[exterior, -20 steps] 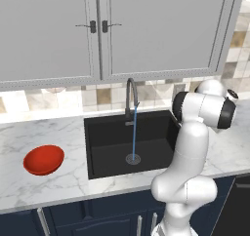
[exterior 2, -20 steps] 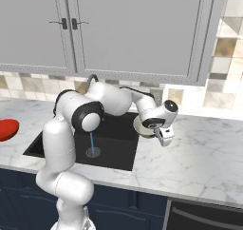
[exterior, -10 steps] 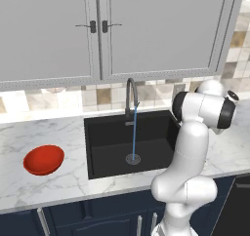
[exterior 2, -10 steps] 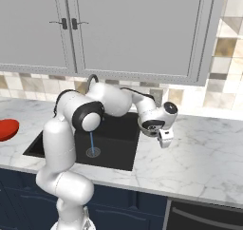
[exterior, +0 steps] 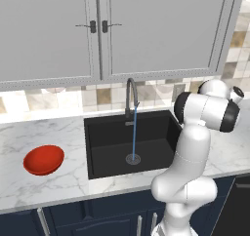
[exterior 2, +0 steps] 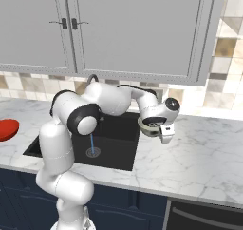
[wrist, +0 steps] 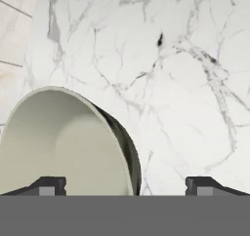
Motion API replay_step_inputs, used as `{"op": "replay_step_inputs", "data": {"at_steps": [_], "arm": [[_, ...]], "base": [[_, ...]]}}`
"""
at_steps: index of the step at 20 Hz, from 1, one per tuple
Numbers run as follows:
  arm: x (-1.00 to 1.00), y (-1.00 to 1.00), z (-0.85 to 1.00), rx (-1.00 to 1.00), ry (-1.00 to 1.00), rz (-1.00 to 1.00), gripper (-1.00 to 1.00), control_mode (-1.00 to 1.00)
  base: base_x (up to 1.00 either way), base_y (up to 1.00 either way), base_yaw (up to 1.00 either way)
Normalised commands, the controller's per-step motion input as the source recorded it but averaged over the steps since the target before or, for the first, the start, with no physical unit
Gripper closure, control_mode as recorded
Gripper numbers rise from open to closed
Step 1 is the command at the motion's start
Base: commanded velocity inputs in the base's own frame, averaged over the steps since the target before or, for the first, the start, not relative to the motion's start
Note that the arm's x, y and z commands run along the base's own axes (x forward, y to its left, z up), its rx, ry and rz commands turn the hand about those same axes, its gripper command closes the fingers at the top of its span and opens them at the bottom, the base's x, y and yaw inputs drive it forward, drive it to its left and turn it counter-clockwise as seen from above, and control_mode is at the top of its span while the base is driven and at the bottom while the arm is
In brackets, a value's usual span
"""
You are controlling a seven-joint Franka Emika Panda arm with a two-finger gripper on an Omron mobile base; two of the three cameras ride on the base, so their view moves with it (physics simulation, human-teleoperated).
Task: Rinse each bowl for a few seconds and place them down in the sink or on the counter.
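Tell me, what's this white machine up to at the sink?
A white robot arm is busy with a bowl. It reaches over the marble counter to the right of the black sink, where the tap is running. Its pincer stands open with the cream bowl right at its tips over the counter; whether the bowl already rests there I cannot tell. The red bowl sits untouched on the counter left of the sink.
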Motion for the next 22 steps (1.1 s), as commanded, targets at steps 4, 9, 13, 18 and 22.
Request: {"op": "replay_step_inputs", "data": {"at_steps": [4, 9, 13, 18, 22], "arm": [[-0.19, 0.09, 0.36, 0.01, -0.11, -0.02, -1.0, -1.0], [-0.45, 0.25, 0.3, -0.03, -0.18, 0.0, -1.0, -1.0], [-0.45, 0.38, 0.31, -0.12, -0.15, 0.0, -1.0, -1.0], [-0.31, 0.31, 0.5, -0.15, -0.06, 0.04, -1.0, -1.0], [-0.2, 0.24, 0.57, -0.14, 0.01, 0.07, -1.0, -1.0]], "base": [[0.0, 0.0, 0.0], [0.0, 0.0, 0.0], [0.0, 0.0, 0.0], [0.0, 0.0, 0.0], [0.0, 0.0, 0.0]]}}
